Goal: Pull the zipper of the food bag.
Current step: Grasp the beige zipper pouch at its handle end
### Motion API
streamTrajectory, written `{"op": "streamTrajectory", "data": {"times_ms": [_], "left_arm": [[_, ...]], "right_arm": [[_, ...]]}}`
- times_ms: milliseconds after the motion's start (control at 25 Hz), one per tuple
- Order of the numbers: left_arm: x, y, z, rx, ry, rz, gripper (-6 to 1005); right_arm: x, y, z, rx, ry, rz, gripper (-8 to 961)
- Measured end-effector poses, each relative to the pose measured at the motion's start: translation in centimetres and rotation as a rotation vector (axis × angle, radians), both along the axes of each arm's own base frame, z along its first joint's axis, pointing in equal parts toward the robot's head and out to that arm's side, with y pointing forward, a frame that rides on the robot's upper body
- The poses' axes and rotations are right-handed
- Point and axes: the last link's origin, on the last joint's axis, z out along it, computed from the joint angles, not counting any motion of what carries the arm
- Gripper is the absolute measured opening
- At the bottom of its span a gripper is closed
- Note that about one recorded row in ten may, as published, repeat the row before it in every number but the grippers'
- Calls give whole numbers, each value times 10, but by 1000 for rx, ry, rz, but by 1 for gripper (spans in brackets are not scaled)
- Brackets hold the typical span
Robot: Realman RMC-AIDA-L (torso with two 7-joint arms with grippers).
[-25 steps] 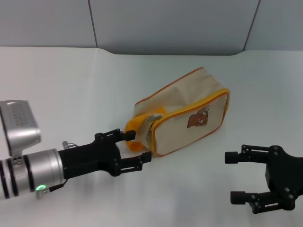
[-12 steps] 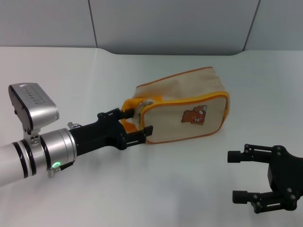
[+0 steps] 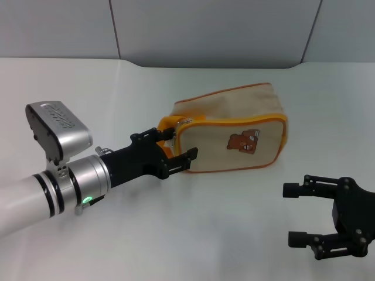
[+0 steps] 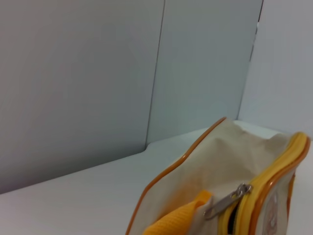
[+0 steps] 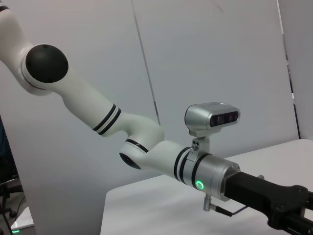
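The cream-beige food bag with orange piping and a brown bear print lies on its side on the white table. Its orange loop handle and the silvery zipper tab are at its left end. My left gripper is open, and its black fingers straddle that end, one above and one below. The left wrist view shows the bag, the zipper tab and the handle close up. My right gripper is open and empty at the lower right, apart from the bag.
A grey panelled wall stands behind the table's far edge. The right wrist view shows my left arm with its silver wrist camera reaching across.
My left gripper has moved forward and to the right against the bag's handle end. The bag has swung round, its bear side now facing front, and slid right. The right arm has barely moved.
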Motion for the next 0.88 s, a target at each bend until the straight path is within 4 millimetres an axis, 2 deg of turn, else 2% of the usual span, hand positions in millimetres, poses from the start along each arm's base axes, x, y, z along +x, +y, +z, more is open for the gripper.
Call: {"op": "streamTrajectory", "data": {"times_ms": [280, 560, 880], "left_arm": [[6, 6, -5, 16, 16, 2, 786], [6, 5, -6, 18, 1, 9, 379], [9, 4, -5, 21, -24, 13, 324]], "right_arm": [[-1, 1, 0, 17, 12, -7, 841], [1, 3, 5, 86, 43, -13, 841], [1, 4, 4, 96, 44, -18, 841]]}}
